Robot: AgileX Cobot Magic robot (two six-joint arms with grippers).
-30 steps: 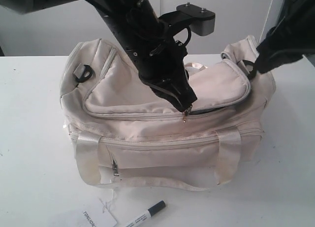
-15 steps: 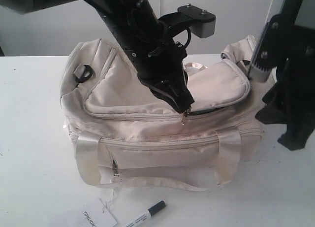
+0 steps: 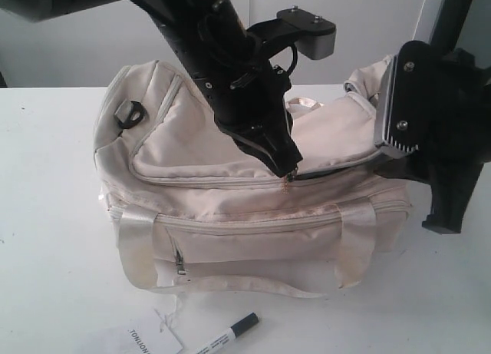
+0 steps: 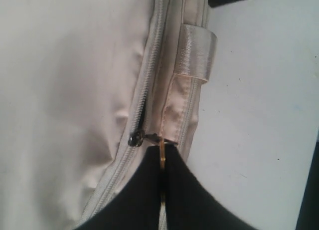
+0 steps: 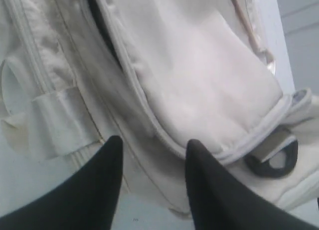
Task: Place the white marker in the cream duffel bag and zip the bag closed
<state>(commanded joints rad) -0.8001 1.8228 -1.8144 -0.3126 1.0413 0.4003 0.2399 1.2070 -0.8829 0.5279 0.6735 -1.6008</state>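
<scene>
Gold pull (image 4: 163,157) in left hand (image 3: 289,170); white marker (image 3: 228,335) outside cream duffel bag (image 3: 230,216).

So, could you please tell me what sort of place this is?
Probably a robotics test bench: white table, plain pale wall, two black robot arms at a cream duffel bag.

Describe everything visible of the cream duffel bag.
The cream duffel bag is soft fabric, standing upright on the white table. Shiny strap handles run down its front across a zip pocket. In the exterior view a black D-ring sits at its left end, and the curved top zipper is closed leftward of the gold ring pull; rightward a dark gap shows under the flap. The left gripper has its fingers shut on that pull. The right gripper, open, hangs by the right end; contact unclear.
</scene>
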